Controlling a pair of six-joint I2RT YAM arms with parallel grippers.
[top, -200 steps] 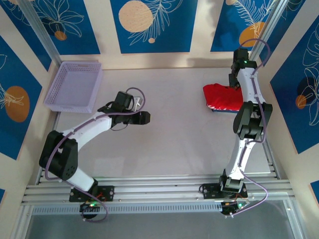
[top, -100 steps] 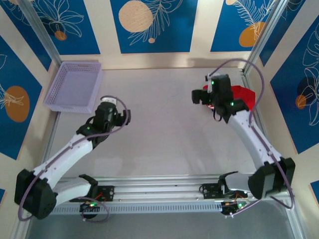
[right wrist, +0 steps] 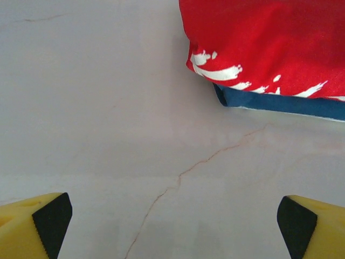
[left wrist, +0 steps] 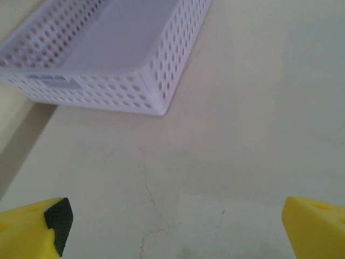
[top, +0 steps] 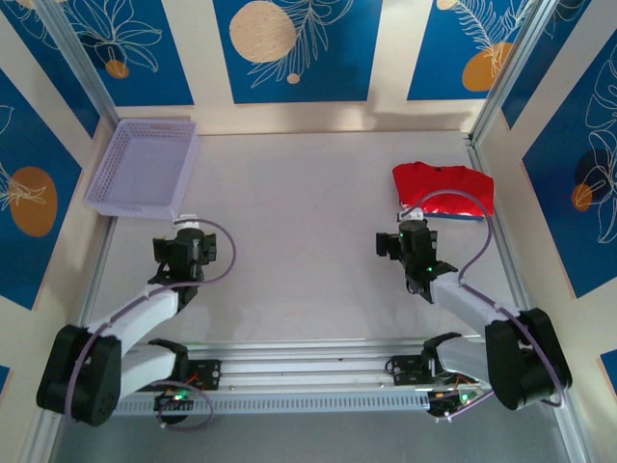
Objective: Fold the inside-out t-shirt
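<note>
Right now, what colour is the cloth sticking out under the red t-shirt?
Dark navy blue cloth, clearest in the right wrist view.

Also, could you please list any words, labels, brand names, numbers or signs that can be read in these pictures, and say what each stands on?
No text here can be read.
On the red t-shirt: white print marks along its edge, broken strokes, not legible as letters.
On the purple basket: no label or writing.
On the wall panels: leaf and circle drawings, no words.
</note>
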